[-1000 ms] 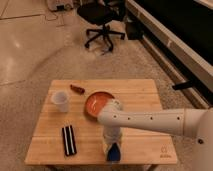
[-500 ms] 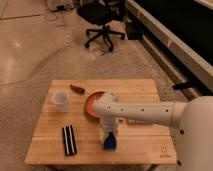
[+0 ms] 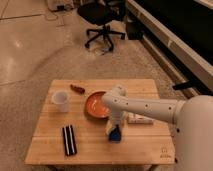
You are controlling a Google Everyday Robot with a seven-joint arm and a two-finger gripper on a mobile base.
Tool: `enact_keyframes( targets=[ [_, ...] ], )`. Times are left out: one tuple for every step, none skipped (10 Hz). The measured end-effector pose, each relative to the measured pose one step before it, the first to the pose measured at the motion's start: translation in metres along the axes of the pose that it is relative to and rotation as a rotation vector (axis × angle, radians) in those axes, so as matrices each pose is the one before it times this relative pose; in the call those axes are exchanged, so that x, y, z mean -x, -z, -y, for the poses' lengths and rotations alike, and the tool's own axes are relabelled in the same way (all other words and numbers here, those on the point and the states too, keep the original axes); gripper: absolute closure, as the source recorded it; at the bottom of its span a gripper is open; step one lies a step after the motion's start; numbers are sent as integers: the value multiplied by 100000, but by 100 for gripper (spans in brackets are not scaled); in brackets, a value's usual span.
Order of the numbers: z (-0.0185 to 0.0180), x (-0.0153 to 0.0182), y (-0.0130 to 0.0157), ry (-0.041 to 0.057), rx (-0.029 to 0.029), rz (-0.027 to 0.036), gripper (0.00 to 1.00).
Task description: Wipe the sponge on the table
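Sponge (image 3: 116,135) lies on the surface (image 3: 145,147), just on the camera side of the orange bowl (image 3: 95,105). Claw (image 3: 113,127) points straight down, directly over the sponge and meeting its top, so the sponge is beneath the claw, not beside it. Grasping or merely pressing: cannot tell. Sponge is small and blue, with its pale yellow layer towards the bowl. Long axis not readable. One arm only.

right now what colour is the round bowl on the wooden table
Orange bowl, camera view; the gripper is beside it, at the small blue sponge.
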Motion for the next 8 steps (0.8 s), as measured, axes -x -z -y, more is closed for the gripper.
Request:
enact_keyframes(
  targets=[
    [2186,-548,-506,-3258,-1161,-1389,100],
    [1530,-741,-560,-1972,-844,-1446,100],
    [1270,-774,-571,-1486,-678,-1381,100],
    [1148,-929,-613,-1248,-334,-1484,100],
    [868,-949,-382,-846,36,-1159,100],
    [609,-732,-171,-762,303,-647,100],
    [607,-1290,-175,-175,759,-1016,100],
    [82,-854,267,213,1388,184,100]
  ],
)
